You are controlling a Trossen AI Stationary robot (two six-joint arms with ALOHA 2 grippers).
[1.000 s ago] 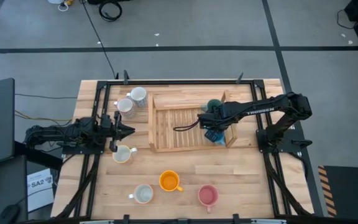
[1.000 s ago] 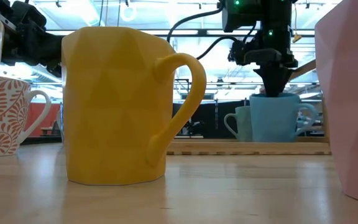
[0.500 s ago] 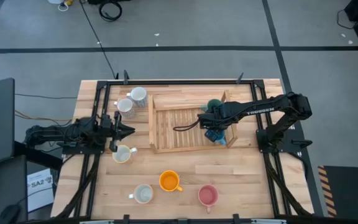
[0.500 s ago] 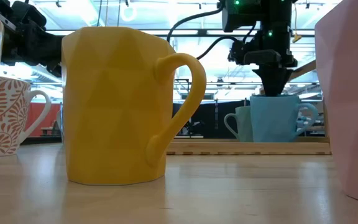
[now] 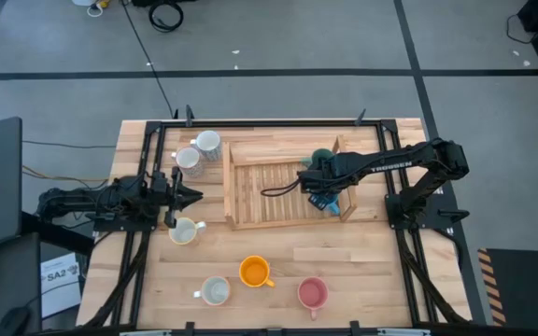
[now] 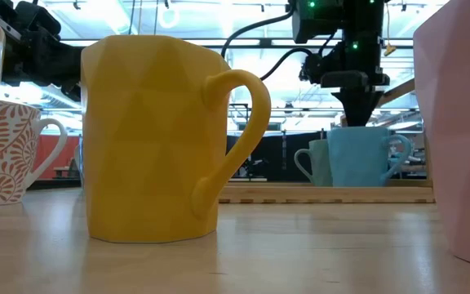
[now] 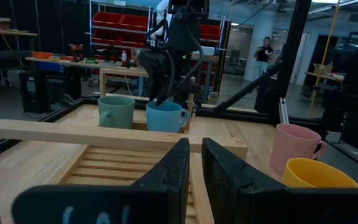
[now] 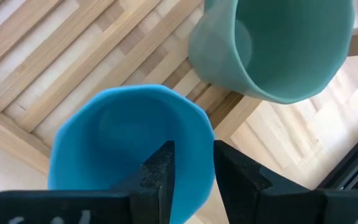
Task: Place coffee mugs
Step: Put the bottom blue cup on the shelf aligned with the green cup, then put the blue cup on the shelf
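Surface [image 5: 362, 261] — pale wood planks, black frame at the edges.

Tray [image 5: 250, 191] — slatted wood, centre rear of the surface. Holds two mugs at its right end: blue mug [image 5: 325, 206] at the front corner, green mug [image 5: 322, 156] just behind it, upright, close together.

Right pincer [image 8: 190, 168] — directly over the blue mug, fingers a little apart, one inside the rim and one outside, not clamped on the wall.

Left pincer [image 5: 191, 196] — waiting at the left, beside the tray; fingers nearly together, holding nothing.

Loose mugs — cream mug [image 5: 184, 231] just in front of the left pincer; two grey mugs [image 5: 197, 151] at rear left; a third grey mug [image 5: 215, 291], orange mug [image 5: 254, 272] and pink mug [image 5: 312, 293] along the front.
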